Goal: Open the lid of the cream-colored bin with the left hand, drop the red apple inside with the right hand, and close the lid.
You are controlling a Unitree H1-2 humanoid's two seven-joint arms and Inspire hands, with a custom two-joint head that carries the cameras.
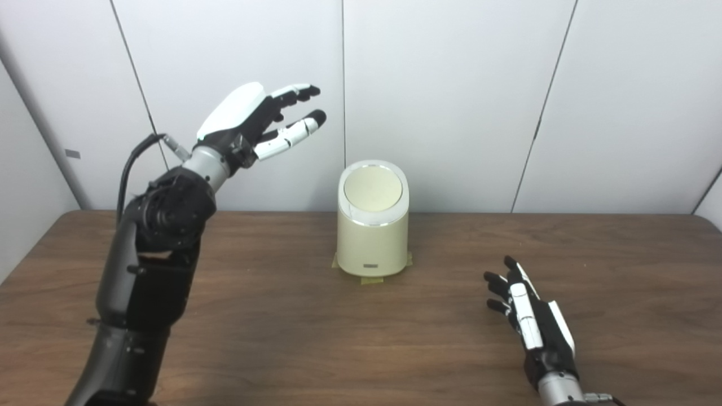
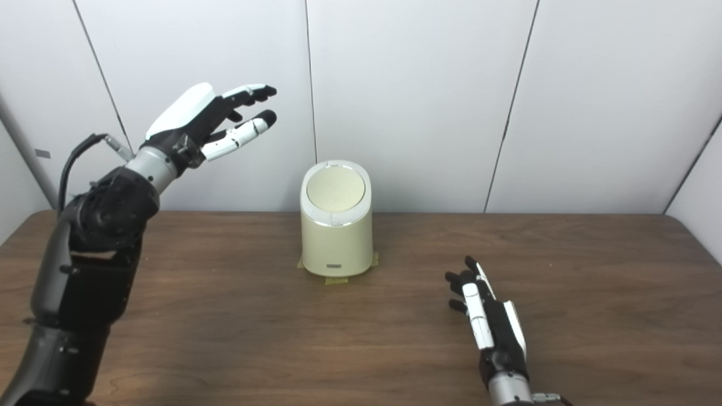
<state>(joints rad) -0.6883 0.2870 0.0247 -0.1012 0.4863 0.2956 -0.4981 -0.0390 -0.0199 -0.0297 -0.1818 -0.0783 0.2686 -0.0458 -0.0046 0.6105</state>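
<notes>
The cream-colored bin stands upright near the table's back edge, its round lid slanted and shut. My left hand is raised high, up and to the left of the bin, open with fingers stretched toward it and holding nothing. Down at the front right, my right hand rests low over the table, open and empty, fingers pointing away from me. No red apple shows in either view.
The brown wooden table spreads wide around the bin. Yellowish tape tabs stick out under the bin's base. White wall panels stand close behind the table.
</notes>
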